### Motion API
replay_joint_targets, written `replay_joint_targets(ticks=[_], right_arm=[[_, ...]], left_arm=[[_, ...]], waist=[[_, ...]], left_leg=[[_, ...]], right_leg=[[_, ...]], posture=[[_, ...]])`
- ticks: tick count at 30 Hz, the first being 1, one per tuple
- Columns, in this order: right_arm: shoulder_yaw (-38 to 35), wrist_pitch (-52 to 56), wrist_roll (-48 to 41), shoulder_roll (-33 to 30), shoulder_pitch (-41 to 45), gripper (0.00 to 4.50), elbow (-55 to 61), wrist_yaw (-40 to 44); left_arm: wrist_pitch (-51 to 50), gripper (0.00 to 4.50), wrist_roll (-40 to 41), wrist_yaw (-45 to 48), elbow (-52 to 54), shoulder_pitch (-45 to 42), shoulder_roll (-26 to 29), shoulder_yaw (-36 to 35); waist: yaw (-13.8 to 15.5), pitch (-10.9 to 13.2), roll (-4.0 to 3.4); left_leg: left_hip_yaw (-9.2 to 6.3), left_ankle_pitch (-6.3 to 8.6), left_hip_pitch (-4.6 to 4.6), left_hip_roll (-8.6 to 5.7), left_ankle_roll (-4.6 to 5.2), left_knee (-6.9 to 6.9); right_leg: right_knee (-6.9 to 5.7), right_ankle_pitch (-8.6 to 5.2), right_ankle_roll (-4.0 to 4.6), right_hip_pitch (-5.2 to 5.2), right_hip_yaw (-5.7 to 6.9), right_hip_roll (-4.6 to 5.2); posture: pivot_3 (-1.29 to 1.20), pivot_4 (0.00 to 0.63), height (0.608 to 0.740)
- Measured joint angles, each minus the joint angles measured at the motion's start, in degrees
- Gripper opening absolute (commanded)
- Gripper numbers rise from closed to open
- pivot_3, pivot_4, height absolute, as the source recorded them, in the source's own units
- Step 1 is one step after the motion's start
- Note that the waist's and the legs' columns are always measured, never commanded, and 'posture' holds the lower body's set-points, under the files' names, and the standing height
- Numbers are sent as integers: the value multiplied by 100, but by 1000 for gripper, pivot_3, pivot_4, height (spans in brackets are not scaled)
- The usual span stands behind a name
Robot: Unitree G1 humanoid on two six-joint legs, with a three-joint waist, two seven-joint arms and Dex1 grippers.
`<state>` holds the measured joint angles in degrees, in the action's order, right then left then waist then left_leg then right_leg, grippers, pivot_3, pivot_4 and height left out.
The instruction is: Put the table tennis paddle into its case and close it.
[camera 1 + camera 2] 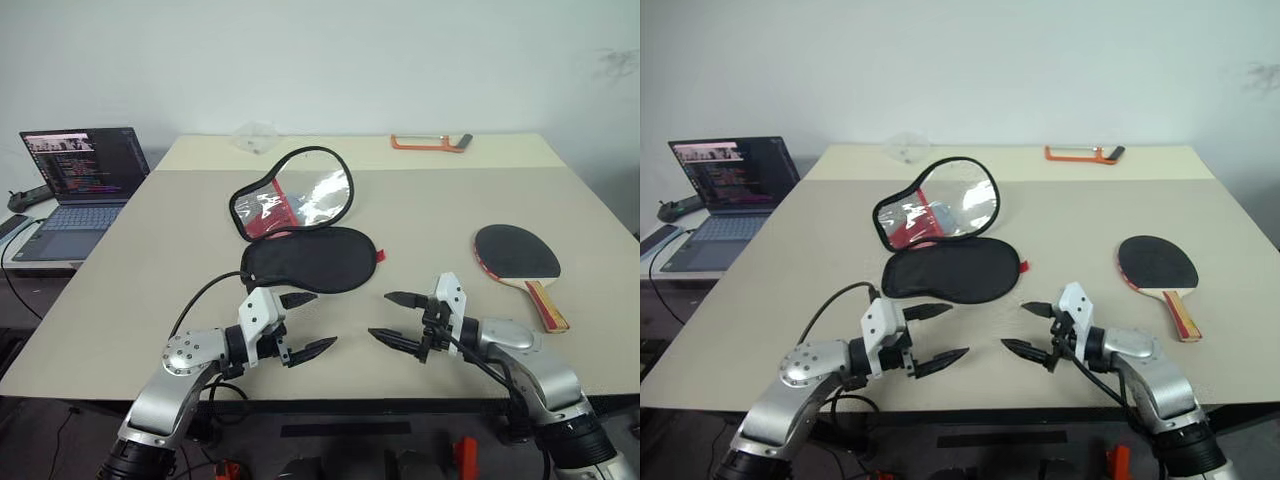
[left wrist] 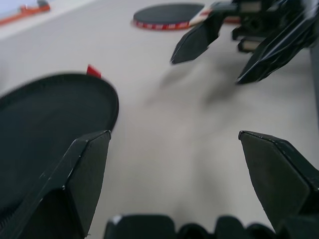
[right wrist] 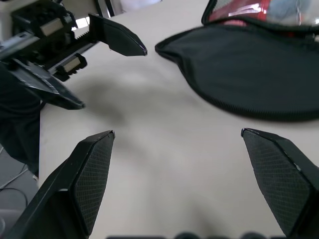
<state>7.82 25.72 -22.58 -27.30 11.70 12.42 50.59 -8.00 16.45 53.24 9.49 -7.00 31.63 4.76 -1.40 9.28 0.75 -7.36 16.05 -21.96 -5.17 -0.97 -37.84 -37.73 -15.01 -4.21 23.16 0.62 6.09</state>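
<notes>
Start, nothing grasped: left tool and right tool both wide, empty. Paddle on bench at right; case open, center. Next: right tool reaches paddle handle.

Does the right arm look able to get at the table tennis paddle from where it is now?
Probably yes. The table tennis paddle lies flat on the table on the robot's right, apart from the open case, with bare tabletop between it and the open, empty right gripper.

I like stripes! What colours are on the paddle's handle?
The paddle's handle is light wood with red and yellow stripes, seen best in the left eye view.
</notes>
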Motion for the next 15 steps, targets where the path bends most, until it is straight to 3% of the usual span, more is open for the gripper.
replay_joint_targets(ticks=[9,15], right_arm=[[-52,273,-124,-162,-77,4473,471,-237],[-241,624,-407,-328,51,4473,1168,-365]], left_arm=[[-63,4500,176,-2,-526,-590,45,-290],[200,4500,206,578,-1406,-987,868,-734]], waist=[[11,1,3],[-9,2,2]], left_leg=[[-2,8,2,0,14,-4],[-1,8,3,-3,15,-2]], right_leg=[[-8,0,-1,-2,2,0],[-3,0,-1,-1,4,0]], posture=[[0,150,740],[0,150,740]])
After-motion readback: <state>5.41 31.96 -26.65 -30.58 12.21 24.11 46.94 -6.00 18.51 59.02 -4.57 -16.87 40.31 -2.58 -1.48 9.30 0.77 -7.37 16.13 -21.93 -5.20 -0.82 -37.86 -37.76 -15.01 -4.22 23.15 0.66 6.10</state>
